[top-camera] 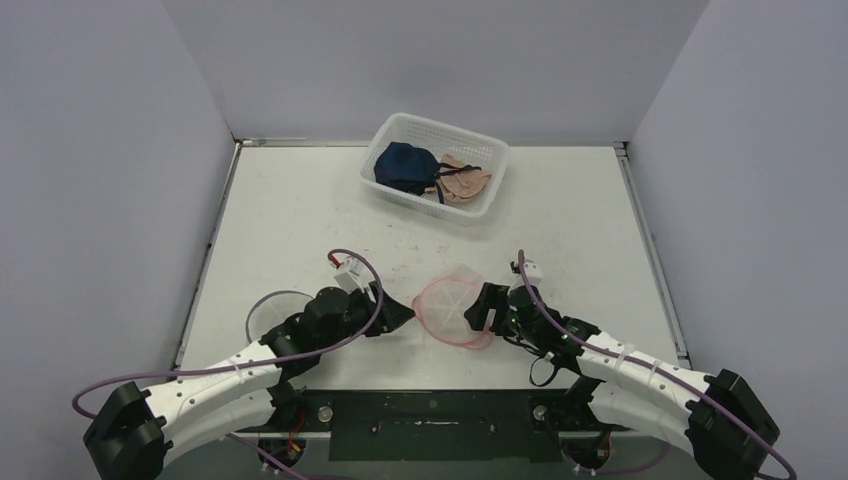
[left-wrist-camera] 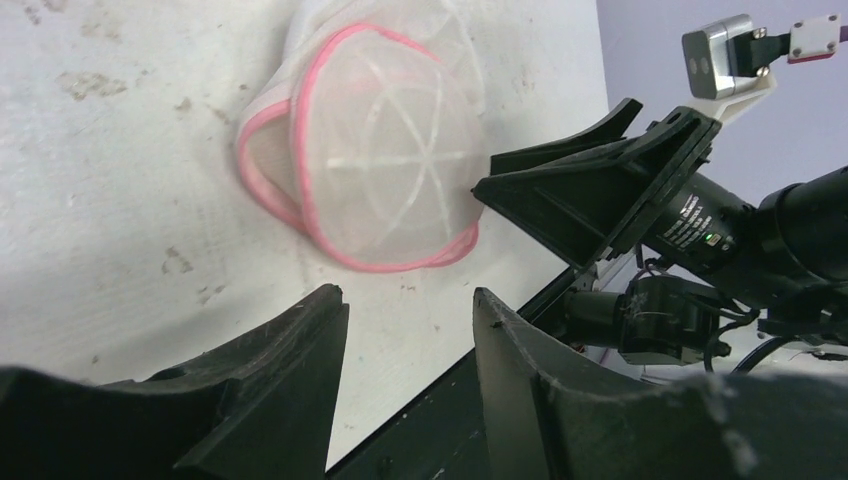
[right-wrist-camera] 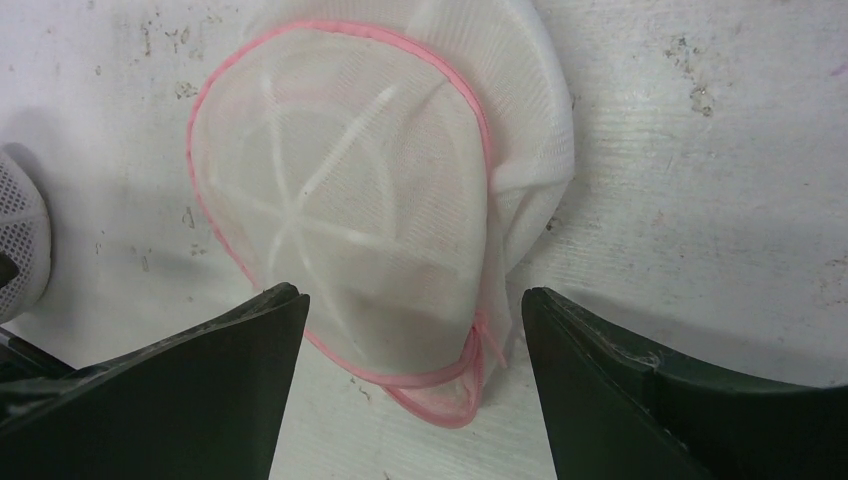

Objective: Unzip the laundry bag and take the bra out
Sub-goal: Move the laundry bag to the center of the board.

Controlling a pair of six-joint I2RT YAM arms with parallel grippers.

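The laundry bag (top-camera: 452, 308), a domed white mesh pouch with pink trim, lies on the table between my two grippers. Only white ribs show through the mesh (right-wrist-camera: 350, 200). The pink trim has a small pull near its bottom edge (right-wrist-camera: 487, 345). A beige bra (top-camera: 463, 184) lies in the basket at the back, beside a navy garment (top-camera: 402, 165). My left gripper (top-camera: 405, 315) (left-wrist-camera: 410, 300) is open just left of the bag (left-wrist-camera: 385, 150), holding nothing. My right gripper (top-camera: 478, 308) (right-wrist-camera: 415, 300) is open at the bag's right side, fingers wide and off the mesh.
A white plastic basket (top-camera: 400, 128) stands at the back centre of the table. A round translucent thing (top-camera: 268, 303) lies partly under the left arm. Grey walls enclose the table on three sides. The black base rail (top-camera: 430, 420) runs along the near edge.
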